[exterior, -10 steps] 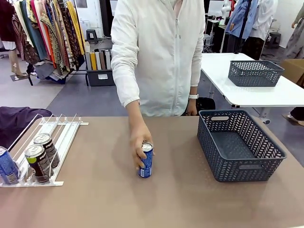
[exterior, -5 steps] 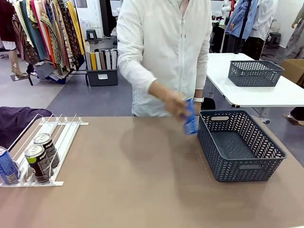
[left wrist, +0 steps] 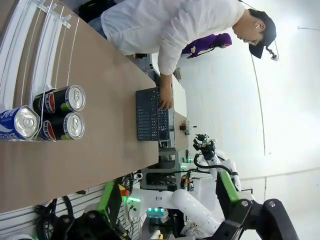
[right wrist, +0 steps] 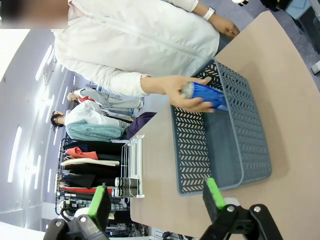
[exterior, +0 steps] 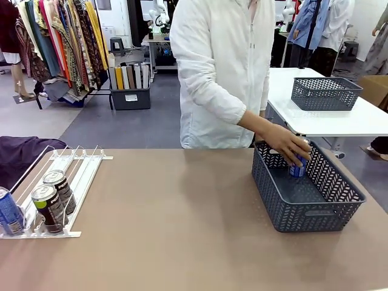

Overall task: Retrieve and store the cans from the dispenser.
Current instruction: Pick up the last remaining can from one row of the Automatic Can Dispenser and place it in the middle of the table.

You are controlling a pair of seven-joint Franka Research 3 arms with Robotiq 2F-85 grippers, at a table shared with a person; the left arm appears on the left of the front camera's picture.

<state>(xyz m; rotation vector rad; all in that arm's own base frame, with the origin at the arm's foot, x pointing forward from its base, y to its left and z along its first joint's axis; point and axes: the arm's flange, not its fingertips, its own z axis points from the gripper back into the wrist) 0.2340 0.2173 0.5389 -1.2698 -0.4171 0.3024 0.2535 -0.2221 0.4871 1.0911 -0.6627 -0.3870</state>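
A person's hand point(exterior: 285, 144) holds a blue can point(exterior: 297, 167) inside the dark grey basket point(exterior: 315, 213) at the table's right. In the right wrist view that blue can point(right wrist: 206, 95) lies sideways in the hand over the basket point(right wrist: 192, 155). The white dispenser point(exterior: 79, 173) at the left holds two black cans point(exterior: 50, 207) and a blue one point(exterior: 10, 212) at its low end. The left wrist view looks at those cans' silver tops point(left wrist: 74, 98). My left gripper point(left wrist: 167, 200) and my right gripper point(right wrist: 156, 200) both stand open, holding nothing, well away from the cans.
A dark purple cloth point(exterior: 21, 156) lies behind the dispenser at the table's left edge. A second table with another grey basket point(exterior: 325, 92) stands behind on the right. Bare tabletop point(exterior: 176, 218) stretches between dispenser and basket.
The person lifted the blue can from the middle of the table and carried it right, into the basket. The cans in the dispenser have stayed put.
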